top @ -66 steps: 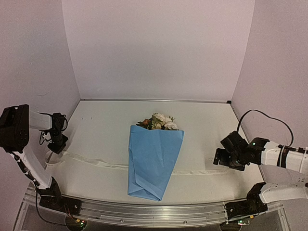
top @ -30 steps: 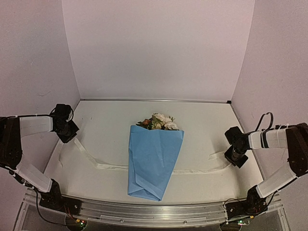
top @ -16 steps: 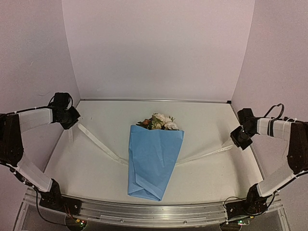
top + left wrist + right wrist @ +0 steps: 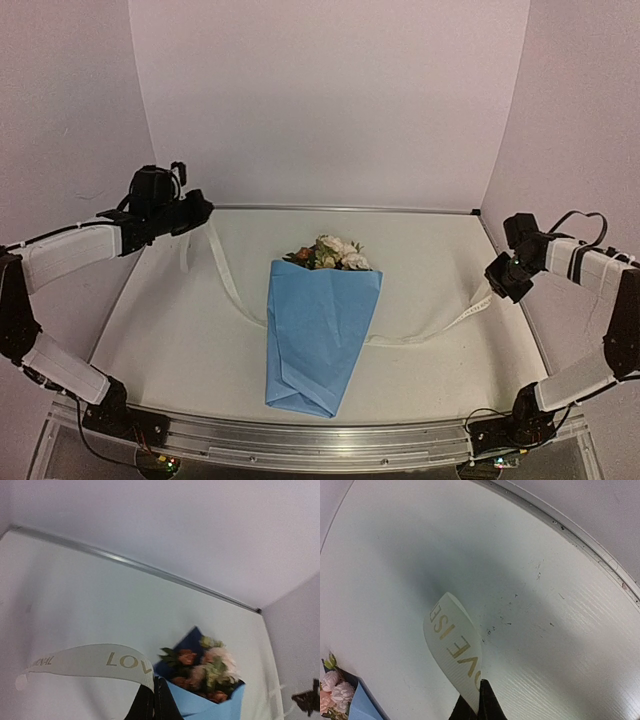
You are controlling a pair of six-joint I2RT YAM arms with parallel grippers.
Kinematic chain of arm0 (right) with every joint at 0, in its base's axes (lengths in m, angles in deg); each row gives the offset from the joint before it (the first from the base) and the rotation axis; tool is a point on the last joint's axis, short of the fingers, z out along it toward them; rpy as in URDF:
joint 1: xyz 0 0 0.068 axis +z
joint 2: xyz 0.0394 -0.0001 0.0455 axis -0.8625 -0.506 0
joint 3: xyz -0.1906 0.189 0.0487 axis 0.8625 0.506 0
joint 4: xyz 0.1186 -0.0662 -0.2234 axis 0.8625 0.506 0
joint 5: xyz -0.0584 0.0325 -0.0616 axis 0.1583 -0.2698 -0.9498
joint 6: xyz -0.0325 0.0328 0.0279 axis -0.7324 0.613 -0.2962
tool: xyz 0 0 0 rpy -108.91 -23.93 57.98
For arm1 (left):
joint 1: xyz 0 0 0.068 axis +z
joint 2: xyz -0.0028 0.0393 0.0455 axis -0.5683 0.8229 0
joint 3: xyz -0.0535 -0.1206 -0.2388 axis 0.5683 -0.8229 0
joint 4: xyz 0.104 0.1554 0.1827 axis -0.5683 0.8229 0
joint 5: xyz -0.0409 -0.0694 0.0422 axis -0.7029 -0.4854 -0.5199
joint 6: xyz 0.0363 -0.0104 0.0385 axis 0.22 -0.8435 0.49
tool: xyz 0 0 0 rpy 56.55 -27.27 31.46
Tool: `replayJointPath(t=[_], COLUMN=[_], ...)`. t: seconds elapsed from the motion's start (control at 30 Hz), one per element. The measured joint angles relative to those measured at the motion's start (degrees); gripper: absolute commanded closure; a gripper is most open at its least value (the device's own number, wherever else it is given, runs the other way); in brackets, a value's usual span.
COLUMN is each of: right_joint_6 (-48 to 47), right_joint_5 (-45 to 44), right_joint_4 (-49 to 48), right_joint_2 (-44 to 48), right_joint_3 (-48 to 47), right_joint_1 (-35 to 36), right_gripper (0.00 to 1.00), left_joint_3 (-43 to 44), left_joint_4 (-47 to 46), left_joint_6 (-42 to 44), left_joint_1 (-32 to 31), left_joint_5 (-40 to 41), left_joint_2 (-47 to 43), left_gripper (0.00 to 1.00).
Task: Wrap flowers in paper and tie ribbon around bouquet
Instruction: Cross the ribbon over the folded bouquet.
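Observation:
The bouquet lies mid-table, a light-blue paper cone with cream and rust flowers showing at its far, wide end. The cream ribbon runs under the cone and rises on both sides. High at the far left, my left gripper is shut on the ribbon; the flowers and paper lie beyond its tips. At the right wall my right gripper is shut on the ribbon's other end, its tips above the table.
White table boxed in by pale walls, with a metal strip along the back edge. An aluminium rail carries the arm bases at the near edge. A black cable loops off the right arm.
Both grippers have lifted their ribbon ends off the table. The left one swung up and rightward toward the back wall; the right one rose slightly. The ribbon now hangs in a sling under the bouquet.

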State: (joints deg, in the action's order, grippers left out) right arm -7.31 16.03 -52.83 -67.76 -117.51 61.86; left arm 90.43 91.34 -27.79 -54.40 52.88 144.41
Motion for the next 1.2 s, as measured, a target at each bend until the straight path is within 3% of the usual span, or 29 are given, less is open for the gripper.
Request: replayJointPath(t=[0.13,0.3,0.43,0.73,1.03,1.2], right_joint_6=[-0.25,-0.32,-0.55,-1.17,-1.27,-1.66], right_joint_5=[3.7,8.22,11.21,17.07,21.37,23.63], right_joint_4=[0.86,1.64,1.95,2.97,3.76,3.86], right_joint_2=[-0.02,-1.05,-4.18,-13.92,-20.79,-24.18], right_joint_3=[-0.13,-0.89,-3.71,-16.3,-27.27,-32.48], right_joint_1=[0.0,0.24,1.08,4.64,5.57,6.16], right_gripper=[1.0,1.0,1.0,1.0,1.0,1.0], left_joint_3=[4.66,16.0,17.79,24.85,41.08,40.57], left_joint_4=[-4.9,-5.14,-2.02,11.5,16.4,15.43], left_joint_6=[10.07,22.66,28.91,37.09,43.2,44.71], left_joint_1=[-16.24,-39.42,-48.99,-48.7,-49.89,-51.62], left_joint_5=[-4.79,-11.02,-12.96,-14.24,-16.46,-17.2], left_joint_2=[1.3,12.63,22.51,37.83,42.48,42.53], left_gripper=[1.0,1.0,1.0,1.0,1.0,1.0])
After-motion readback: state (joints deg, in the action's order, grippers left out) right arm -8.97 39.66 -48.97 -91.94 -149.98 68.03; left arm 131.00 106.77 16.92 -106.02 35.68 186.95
